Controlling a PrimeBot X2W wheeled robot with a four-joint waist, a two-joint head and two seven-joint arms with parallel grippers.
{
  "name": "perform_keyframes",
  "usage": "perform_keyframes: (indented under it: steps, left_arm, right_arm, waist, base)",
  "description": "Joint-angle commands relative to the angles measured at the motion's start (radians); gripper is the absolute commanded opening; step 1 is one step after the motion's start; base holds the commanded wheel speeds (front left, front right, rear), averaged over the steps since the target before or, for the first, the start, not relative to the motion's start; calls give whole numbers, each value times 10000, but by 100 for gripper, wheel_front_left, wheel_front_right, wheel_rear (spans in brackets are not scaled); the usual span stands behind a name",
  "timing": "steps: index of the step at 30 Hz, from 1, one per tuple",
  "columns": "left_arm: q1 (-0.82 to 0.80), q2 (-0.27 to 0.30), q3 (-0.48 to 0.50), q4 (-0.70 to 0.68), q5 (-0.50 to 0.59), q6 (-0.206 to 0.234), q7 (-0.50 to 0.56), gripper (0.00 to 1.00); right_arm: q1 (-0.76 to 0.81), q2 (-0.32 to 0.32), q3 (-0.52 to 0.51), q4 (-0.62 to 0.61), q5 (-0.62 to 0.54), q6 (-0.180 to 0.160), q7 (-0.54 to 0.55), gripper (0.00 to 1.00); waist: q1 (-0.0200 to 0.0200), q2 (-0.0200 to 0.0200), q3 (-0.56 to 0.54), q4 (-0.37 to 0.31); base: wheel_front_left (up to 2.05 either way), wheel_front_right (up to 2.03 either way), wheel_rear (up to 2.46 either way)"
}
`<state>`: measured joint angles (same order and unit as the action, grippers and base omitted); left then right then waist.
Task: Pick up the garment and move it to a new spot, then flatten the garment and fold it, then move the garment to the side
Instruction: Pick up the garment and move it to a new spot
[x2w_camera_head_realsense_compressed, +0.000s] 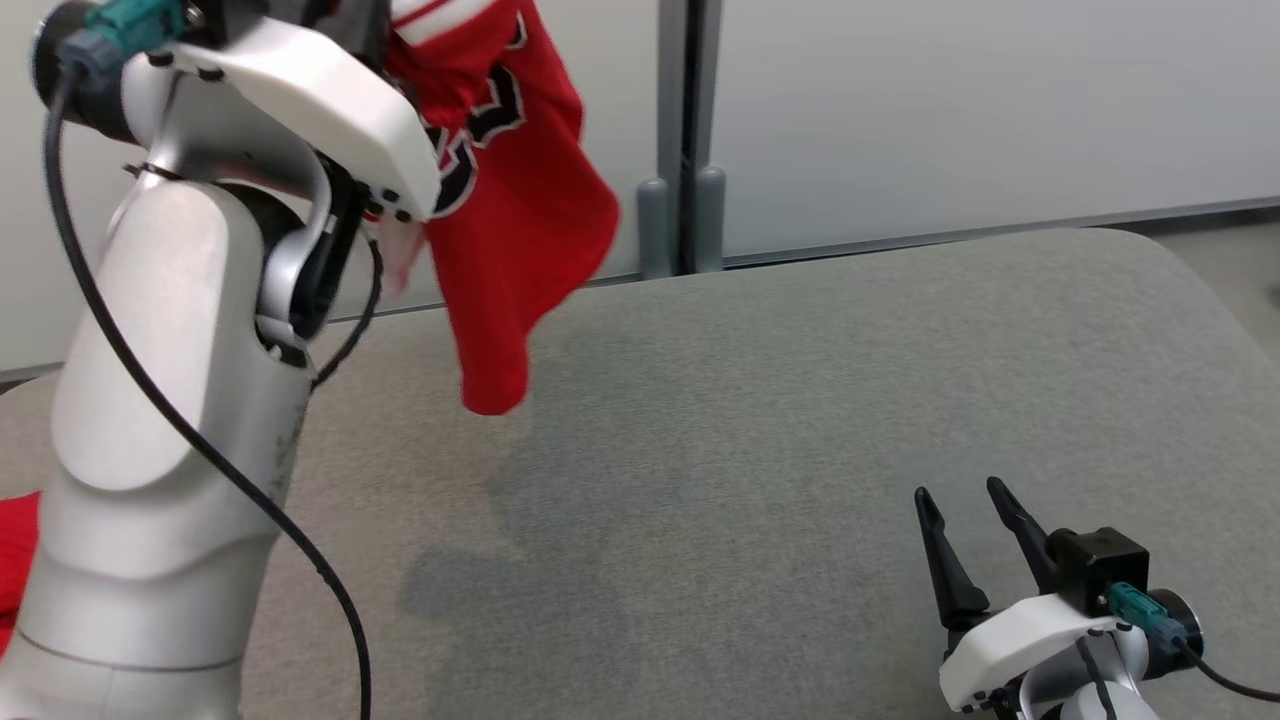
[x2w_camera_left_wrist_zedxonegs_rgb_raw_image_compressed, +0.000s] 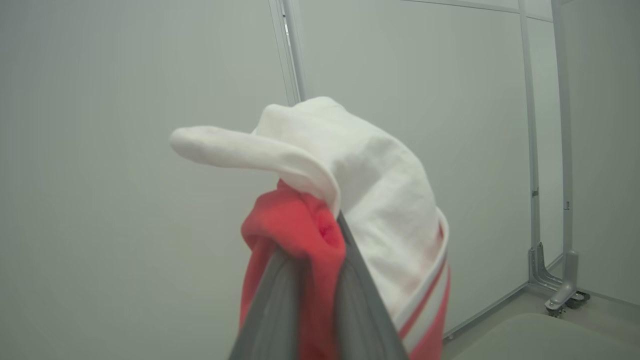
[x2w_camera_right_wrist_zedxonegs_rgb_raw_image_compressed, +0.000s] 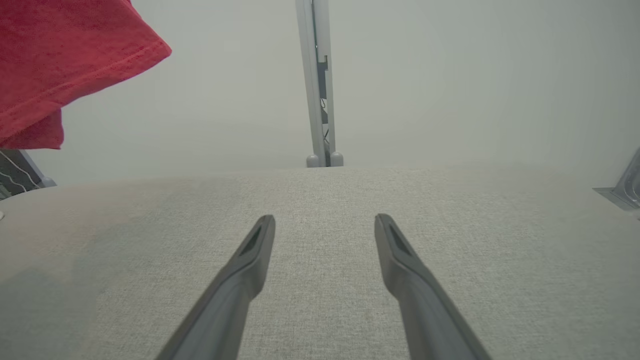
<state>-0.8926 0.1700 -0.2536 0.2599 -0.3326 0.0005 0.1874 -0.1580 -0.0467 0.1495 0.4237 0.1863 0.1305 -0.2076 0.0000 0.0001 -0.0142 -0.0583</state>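
The garment (x2w_camera_head_realsense_compressed: 520, 210) is a red jersey with white trim and black-and-white lettering. It hangs in the air at the upper left of the head view, its lowest corner well above the grey table (x2w_camera_head_realsense_compressed: 800, 400). My left gripper (x2w_camera_left_wrist_zedxonegs_rgb_raw_image_compressed: 320, 235) is shut on a bunched red and white part of the garment (x2w_camera_left_wrist_zedxonegs_rgb_raw_image_compressed: 360, 190), high above the table. A red hem of the garment (x2w_camera_right_wrist_zedxonegs_rgb_raw_image_compressed: 60, 65) shows at the top left of the right wrist view. My right gripper (x2w_camera_head_realsense_compressed: 965, 510) moves low at the front right of the table, open, nothing between its fingers (x2w_camera_right_wrist_zedxonegs_rgb_raw_image_compressed: 255, 240).
The table is covered in grey fabric with a rounded far right corner. Pale wall panels with a grey post (x2w_camera_head_realsense_compressed: 680, 140) stand behind it. More red cloth (x2w_camera_head_realsense_compressed: 15, 560) lies at the left edge, behind my left arm (x2w_camera_head_realsense_compressed: 170, 400).
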Motion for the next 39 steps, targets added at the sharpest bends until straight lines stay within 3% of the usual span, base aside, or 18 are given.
perform_keyframes:
  steps: [1,11,20,21,22,27,30,36,39]
  left_arm:
    - [258,-8,-78,-117,105,-34,-46,0]
    - [2509,-720,-1077,-713,-512,-250,-265,0]
    - [4364,-1019,-2318,1773,-471,-56,-542,0]
    - [4441,-1058,-2470,2008,-442,-120,-661,43]
    - [4544,-1069,-2582,2273,-497,-184,-778,100]
    - [4856,-1140,-2622,3148,-1238,-259,-1319,100]
    - [5014,-1179,-2507,2912,-1848,-118,-1941,100]
    - [5848,-1138,-1960,1928,-2427,565,-3717,100]
    - [6427,-813,-1558,1331,-2288,813,-4244,100]
  right_arm:
    - [-5,-72,-31,-63,-70,4,28,100]
    - [73,-63,-315,-343,-75,5,44,100]
    - [-327,-68,29,-271,197,4,-102,100]
    - [-324,-64,13,-244,190,4,-109,100]
    - [-305,-66,-18,-220,177,4,-125,100]
    - [-245,-68,-179,-113,114,5,-151,100]
    - [-128,-71,-415,-88,36,5,-192,100]
    - [71,-72,-761,-137,-103,4,-114,100]
    - [192,-71,-966,-238,-196,4,-34,100]
  waist:
    - [0,-1,108,-781]
    - [0,-1,744,-1996]
    - [0,-1,1186,-2479]
    - [0,-1,1195,-2449]
    - [0,-1,1188,-2397]
    - [0,-1,1057,-1981]
    - [0,-1,872,-1574]
    - [0,-1,536,-748]
    - [0,-1,390,-341]
  base:
    - [0,0,0]
    - [0,0,0]
    - [0,0,0]
    - [0,0,0]
    - [0,0,0]
    - [0,0,0]
    - [0,0,0]
    - [0,0,0]
    - [0,0,0]
